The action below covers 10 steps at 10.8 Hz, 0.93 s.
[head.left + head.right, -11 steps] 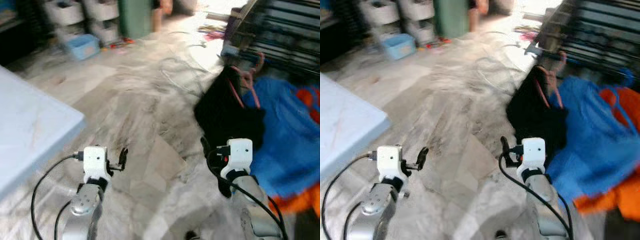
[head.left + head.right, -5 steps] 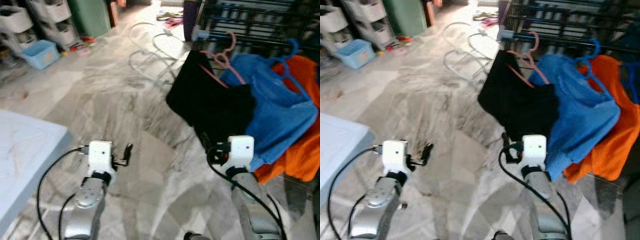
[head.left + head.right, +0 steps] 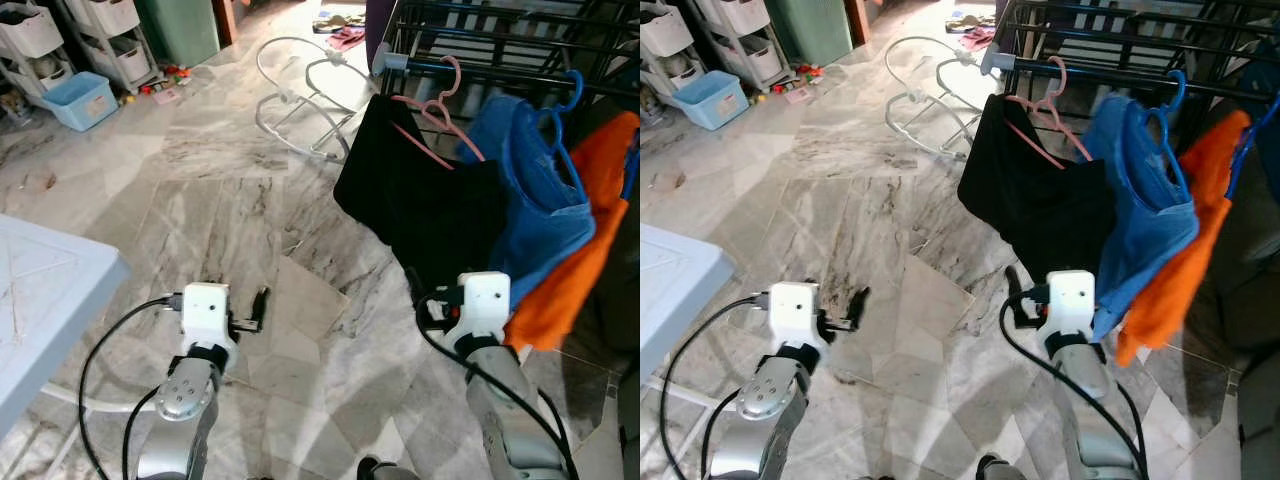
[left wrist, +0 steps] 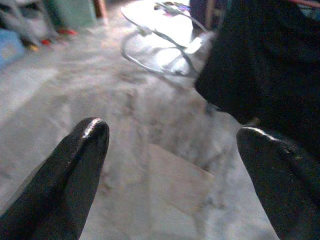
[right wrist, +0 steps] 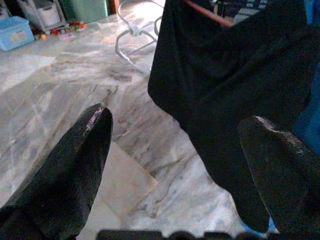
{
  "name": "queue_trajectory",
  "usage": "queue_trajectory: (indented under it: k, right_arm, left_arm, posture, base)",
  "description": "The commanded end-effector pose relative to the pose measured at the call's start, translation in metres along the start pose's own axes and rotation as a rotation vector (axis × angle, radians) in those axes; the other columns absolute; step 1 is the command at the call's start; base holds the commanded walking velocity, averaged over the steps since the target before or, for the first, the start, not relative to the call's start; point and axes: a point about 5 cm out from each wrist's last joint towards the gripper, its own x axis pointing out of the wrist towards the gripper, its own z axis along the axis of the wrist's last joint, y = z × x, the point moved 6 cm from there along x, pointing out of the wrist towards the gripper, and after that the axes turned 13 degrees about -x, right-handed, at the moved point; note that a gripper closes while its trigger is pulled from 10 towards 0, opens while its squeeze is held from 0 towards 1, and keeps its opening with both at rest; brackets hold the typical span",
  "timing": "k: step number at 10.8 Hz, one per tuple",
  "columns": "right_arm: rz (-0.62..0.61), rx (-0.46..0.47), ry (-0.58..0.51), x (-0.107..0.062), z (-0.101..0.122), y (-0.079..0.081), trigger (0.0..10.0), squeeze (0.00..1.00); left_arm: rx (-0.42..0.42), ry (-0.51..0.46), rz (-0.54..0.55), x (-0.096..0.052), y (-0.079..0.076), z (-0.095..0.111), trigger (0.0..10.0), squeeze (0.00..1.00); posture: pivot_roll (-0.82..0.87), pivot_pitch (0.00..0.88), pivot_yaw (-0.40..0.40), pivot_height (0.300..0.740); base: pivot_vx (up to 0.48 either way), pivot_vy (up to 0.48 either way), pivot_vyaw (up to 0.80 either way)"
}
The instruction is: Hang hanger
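Floor (image 3: 200, 200): grey marble tile; the robot stands on it facing the rack.
Rack (image 3: 1110, 40): dark metal drying rack, ahead and to the right; top rail runs across the upper right.
Table (image 3: 40, 300): pale corner, at the robot's left, well apart from the rack.
Black garment (image 3: 1040, 205): hangs from the rail on the pink hanger, nearest the robot.
Blue garment (image 3: 1145, 210): on a blue hanger, just beside the black one.
Orange garment (image 3: 1180, 270): next along, partly behind the blue.
Wire frame (image 3: 300, 100): white loops lying on the floor, beyond the black garment.
Bins (image 3: 75, 95): blue bin and white drawers, far left.
Pink hanger (image 3: 1045, 105): hook over the rail, shoulders inside the black garment.
Right gripper (image 5: 175, 150): raised in front of the black garment, near it, not touching; fingers (image 5: 75, 165) spread wide, nothing between them.
Left gripper (image 4: 170, 165): raised over bare floor, apart from everything; fingers (image 4: 70, 170) spread wide, empty.
Progress: judged done, or nearly. The pink hanger already sits on the rail and neither gripper carries one. No loose hanger visible on floor or table.
Left to do: likely nothing but backing off; if another hanger is meant, it must be fetched first.
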Motion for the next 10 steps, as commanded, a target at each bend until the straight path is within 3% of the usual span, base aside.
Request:
queue_trajectory:
  k: [1, 2, 3, 5, 7, 8, 9, 10]
  right_arm:
    - [0.004, -0.011, -0.016, -0.004, 0.001, 0.0, 10.0, 0.0]
    - [-0.009, -0.037, -0.038, -0.008, 0.004, -0.005, 10.0, 0.0]
    - [-0.034, -0.059, -0.064, -0.011, 0.011, -0.012, 10.0, 0.0]
    - [-0.056, -0.054, -0.054, -0.01, 0.01, -0.017, 10.0, 0.0]
    - [-0.057, -0.041, -0.053, -0.008, 0.009, -0.012, 10.0, 0.0]
    - [-0.06, -0.036, -0.054, -0.009, 0.009, -0.011, 6.4, 0.0]
    - [-0.06, -0.034, -0.056, -0.009, 0.01, -0.011, 0.0, 0.0]
    - [-0.059, -0.034, -0.058, -0.009, 0.01, -0.01, 0.0, 0.0]
  left_arm:
    - [0.031, -0.043, 0.057, -0.005, 0.017, 0.008, 10.0, 0.0]
    - [0.057, -0.077, 0.086, -0.008, 0.025, 0.017, 10.0, 0.0]
    - [0.068, -0.095, 0.045, -0.008, 0.018, 0.024, 10.0, 0.0]
    - [0.058, -0.067, 0.014, -0.006, 0.012, 0.016, 10.0, 0.0]
    - [-0.018, -0.052, -0.028, 0.003, 0.003, 0.015, 10.0, 0.0]
    - [-0.057, -0.047, -0.074, 0.004, -0.005, 0.015, 10.0, 0.0]
    - [-0.059, -0.045, -0.085, 0.004, -0.007, 0.015, 10.0, 0.0]
    - [-0.067, -0.041, -0.099, 0.005, -0.011, 0.014, 10.0, 0.0]
  posture:
    - [-0.15, 0.191, 0.044, 0.74]
    - [-0.15, 0.191, 0.046, 0.74]
    - [-0.15, 0.192, 0.047, 0.74]
    - [-0.15, 0.19, 0.049, 0.74]
    - [-0.16, 0.19, 0.059, 0.74]
    - [-0.16, 0.188, 0.059, 0.74]
    - [-0.16, 0.186, 0.06, 0.74]
    - [-0.16, 0.185, 0.06, 0.74]
  base:
    - [0.0, 0.0, 0.0]
    - [0.0, 0.0, 0.0]
    - [0.0, 0.0, 0.0]
    - [0.0, 0.0, 0.0]
    - [0.0, 0.0, 0.0]
    - [0.0, 0.0, 0.0]
    - [0.24, 0.0, 0.0]
    - [0.27, 0.0, 0.0]
